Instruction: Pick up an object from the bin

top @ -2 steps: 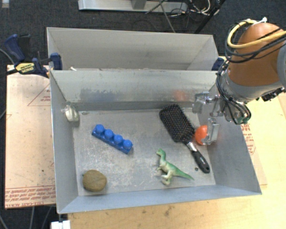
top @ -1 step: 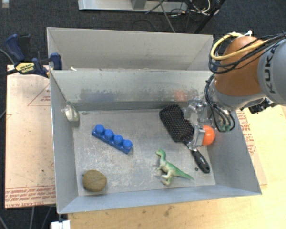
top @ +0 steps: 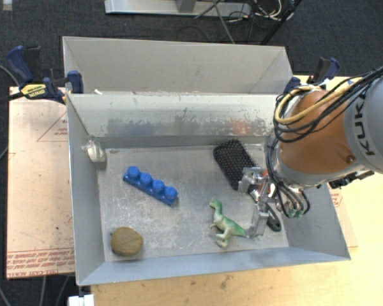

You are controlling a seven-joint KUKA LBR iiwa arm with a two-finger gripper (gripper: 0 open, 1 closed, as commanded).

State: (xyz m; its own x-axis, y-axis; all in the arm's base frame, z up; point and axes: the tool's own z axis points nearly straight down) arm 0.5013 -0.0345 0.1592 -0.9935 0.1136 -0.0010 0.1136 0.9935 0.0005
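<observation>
My gripper (top: 264, 225) is low in the bin's front right part and stands open, with the handle of a black brush-like thing between its fingers. Its left fingertip (top: 256, 230) is right at the tail end of a small green toy dinosaur (top: 222, 225), which lies on the floor just left of it. The brush-like thing's black ridged oblong head (top: 232, 162) lies behind the gripper, near the back wall.
A blue block with several round studs (top: 150, 185) lies slanted left of centre. A brown round stone-like lump (top: 126, 241) sits in the front left corner. A small pale round thing (top: 94, 152) rests in the back left corner. The arm's orange cover and cables hang over the right wall.
</observation>
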